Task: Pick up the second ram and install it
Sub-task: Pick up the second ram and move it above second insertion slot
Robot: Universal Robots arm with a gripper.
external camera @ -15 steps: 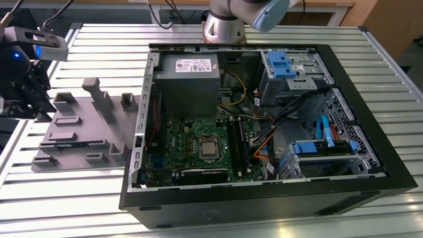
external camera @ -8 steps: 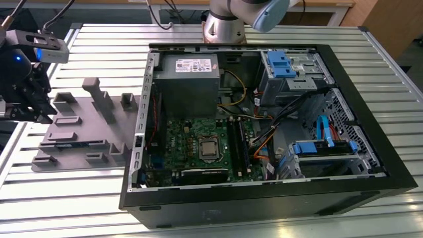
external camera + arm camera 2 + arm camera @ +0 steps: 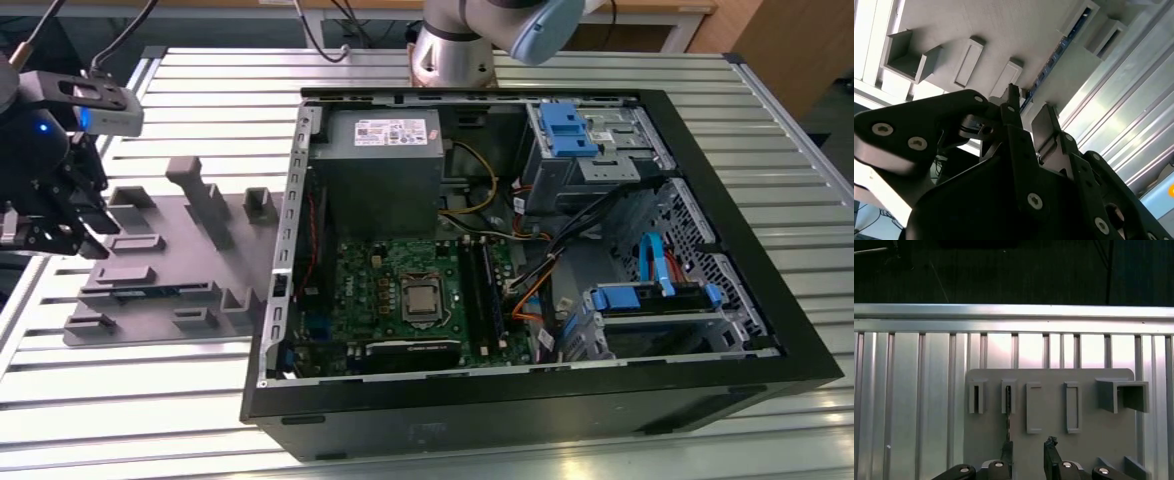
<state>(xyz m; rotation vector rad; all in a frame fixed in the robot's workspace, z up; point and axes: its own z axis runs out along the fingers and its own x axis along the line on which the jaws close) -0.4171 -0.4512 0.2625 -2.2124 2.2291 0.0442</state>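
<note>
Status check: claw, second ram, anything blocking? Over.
Claw open, empty, hovering over the gray holder tray. Second ram sits in its tray slot, not gripped. No obstruction seen between claw and ram.

A ribbed metal desk (image 3: 227, 75) carried two things. A gray holder tray (image 3: 187, 265) lay beside an open computer case (image 3: 534, 405).

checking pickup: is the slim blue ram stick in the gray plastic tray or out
In: blue ram stick sits in a gray tray slot, open gripper not holding it.
</note>
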